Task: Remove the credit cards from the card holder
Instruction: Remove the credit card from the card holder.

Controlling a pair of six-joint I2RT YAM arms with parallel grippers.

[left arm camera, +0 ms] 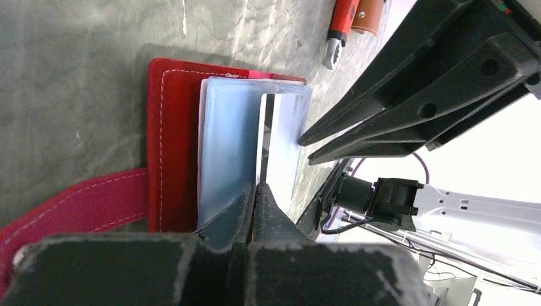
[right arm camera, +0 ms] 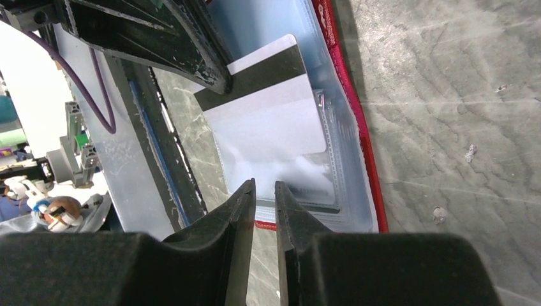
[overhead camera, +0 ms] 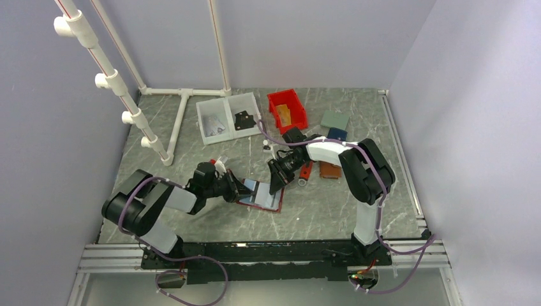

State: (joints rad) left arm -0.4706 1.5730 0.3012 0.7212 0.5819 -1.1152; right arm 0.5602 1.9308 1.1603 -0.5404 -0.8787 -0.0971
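The red card holder lies open on the table, pale blue-grey pockets up, between my two grippers. In the left wrist view its red cover and strap lie to the left. A white credit card with a black stripe sticks partly out of a clear pocket. My left gripper is shut on that card at its striped end. The right gripper hovers over the holder's other end near the red rim. Its jaws stand a narrow gap apart with nothing between them.
A red bin holding a tan-orange item and a clear divided tray stand behind. A brown wallet, a blue wallet, a grey-green box and a red-handled tool lie right of the holder. A white pipe frame stands at the back left.
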